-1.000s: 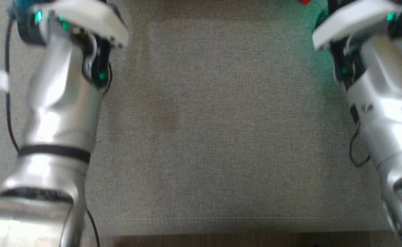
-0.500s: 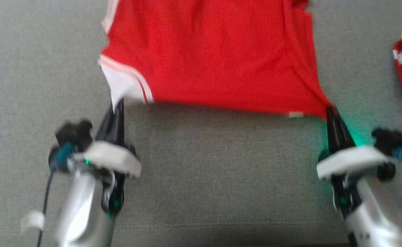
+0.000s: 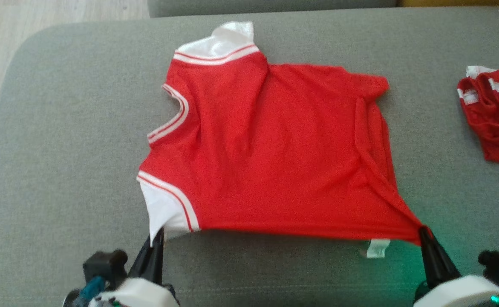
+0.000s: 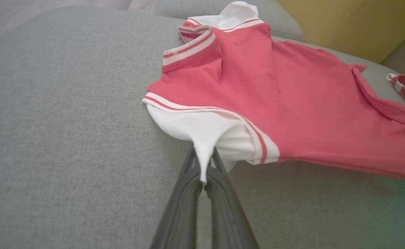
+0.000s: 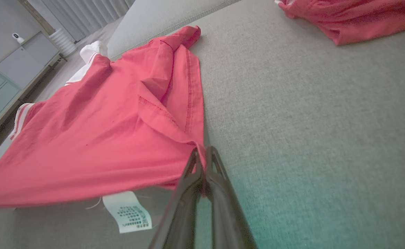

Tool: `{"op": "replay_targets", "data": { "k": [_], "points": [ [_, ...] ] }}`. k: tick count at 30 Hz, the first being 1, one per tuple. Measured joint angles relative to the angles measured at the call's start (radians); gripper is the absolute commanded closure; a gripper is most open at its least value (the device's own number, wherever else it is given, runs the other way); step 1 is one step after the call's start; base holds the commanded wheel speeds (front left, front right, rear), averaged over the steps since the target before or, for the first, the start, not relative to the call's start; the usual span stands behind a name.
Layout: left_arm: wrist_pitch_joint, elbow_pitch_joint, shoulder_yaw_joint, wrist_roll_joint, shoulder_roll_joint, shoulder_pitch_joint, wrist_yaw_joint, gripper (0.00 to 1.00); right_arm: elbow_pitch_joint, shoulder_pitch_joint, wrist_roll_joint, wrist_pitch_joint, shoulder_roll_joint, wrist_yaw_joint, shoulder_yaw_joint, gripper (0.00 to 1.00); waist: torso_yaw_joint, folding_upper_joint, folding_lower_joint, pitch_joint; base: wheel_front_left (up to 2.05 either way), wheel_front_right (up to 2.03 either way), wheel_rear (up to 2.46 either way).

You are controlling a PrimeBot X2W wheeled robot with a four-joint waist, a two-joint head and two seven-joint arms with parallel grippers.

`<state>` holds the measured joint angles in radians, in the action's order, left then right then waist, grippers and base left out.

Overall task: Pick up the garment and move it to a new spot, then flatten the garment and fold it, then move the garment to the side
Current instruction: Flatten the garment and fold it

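Observation:
The garment (image 3: 270,153) is a red shirt with white striped sleeves, spread over a grey cushion (image 3: 62,149). Its near edge is lifted a little off the cushion and stretched between my two grippers. At the lower left, my left gripper (image 3: 159,232) is shut on the white sleeve tip (image 4: 202,155). My right gripper (image 3: 423,232) is shut on the red hem corner (image 5: 199,147) at the lower right. The far part of the garment (image 4: 275,86) lies on the cushion with a fold along its right side (image 5: 167,90). A white care label (image 5: 128,212) hangs under the hem.
A second red and white garment (image 3: 492,111) lies crumpled at the right edge of the cushion. Bare grey cushion stretches to the left (image 4: 50,121) and between the two garments (image 5: 309,103). Pale floor (image 3: 40,17) shows at the far left.
My grippers have drawn back toward me, bringing the whole garment into the picture. Both grippers stay shut on the same corners, with the near edge stretched between them.

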<state>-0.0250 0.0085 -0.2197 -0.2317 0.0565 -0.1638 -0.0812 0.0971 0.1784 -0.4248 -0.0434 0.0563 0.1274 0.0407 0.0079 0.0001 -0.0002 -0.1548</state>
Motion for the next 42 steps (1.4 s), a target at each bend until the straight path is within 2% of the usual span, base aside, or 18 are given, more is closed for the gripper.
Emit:
{"op": "replay_targets", "data": {
  "k": [6,11,15,22,27,33,34,35,36,37,42],
  "points": [
    [0.084,-0.15,-0.013,-0.028,0.001,-0.132,-0.068,1.0,-0.139,0.129,0.038,-0.106,-0.017,0.0,0.032,1.0,-0.001,0.0,0.0,0.022,0.0,0.0,0.0],
    [0.112,-0.171,-0.019,-0.028,0.013,-0.133,-0.075,1.0,-0.17,0.139,0.07,-0.185,-0.018,0.0,0.039,1.0,-0.004,0.0,0.0,0.02,0.0,0.0,0.0],
    [0.185,-0.161,-0.022,-0.039,0.057,-0.073,-0.03,1.0,-0.175,0.111,0.074,-0.313,-0.019,0.0,0.042,1.0,-0.013,0.0,0.0001,0.006,0.0,0.0,0.0],
    [0.407,-0.135,-0.021,-0.099,0.145,0.13,0.057,1.0,-0.194,-0.058,0.083,-0.518,-0.017,0.0,0.044,1.0,-0.037,0.0,0.0001,-0.037,0.0,0.0,0.0],
    [0.521,-0.087,-0.02,-0.136,0.181,0.252,0.101,1.0,-0.191,-0.148,0.07,-0.554,-0.016,0.0,0.045,1.0,-0.044,-0.0001,0.0002,-0.069,0.0,0.0,0.0],
    [0.571,0.027,-0.02,-0.183,0.185,0.38,0.141,1.0,-0.146,-0.238,0.046,-0.52,-0.009,0.0,0.038,1.0,-0.043,-0.0001,0.0002,-0.104,0.0,0.0,0.0],
    [0.57,0.046,-0.021,-0.192,0.184,0.398,0.145,0.75,-0.136,-0.251,0.044,-0.51,-0.004,0.0,0.03,1.0,-0.043,-0.0001,0.0002,-0.109,0.0,0.0,0.0],
    [0.565,0.066,-0.019,-0.204,0.18,0.416,0.149,0.24,-0.133,-0.259,0.041,-0.482,0.0,0.0,0.025,0.8,-0.043,0.0,0.0003,-0.114,0.0,0.0,0.0],
    [0.547,0.083,-0.016,-0.209,0.174,0.43,0.151,0.0,-0.129,-0.266,0.03,-0.455,0.003,0.0,0.019,0.15,-0.042,-0.0001,0.0003,-0.12,0.0,0.0,0.0],
    [0.525,0.1,-0.008,-0.21,0.165,0.444,0.15,0.0,-0.121,-0.274,0.027,-0.427,0.011,0.0,0.008,0.0,-0.042,-0.0001,0.0003,-0.124,0.0,0.0,0.0],
    [0.311,0.14,0.057,-0.218,0.1,0.458,0.106,0.0,-0.116,-0.279,0.033,-0.195,0.043,0.0,-0.058,0.0,-0.042,-0.0001,0.0003,-0.143,0.0,0.0,0.0]
  ]
}}
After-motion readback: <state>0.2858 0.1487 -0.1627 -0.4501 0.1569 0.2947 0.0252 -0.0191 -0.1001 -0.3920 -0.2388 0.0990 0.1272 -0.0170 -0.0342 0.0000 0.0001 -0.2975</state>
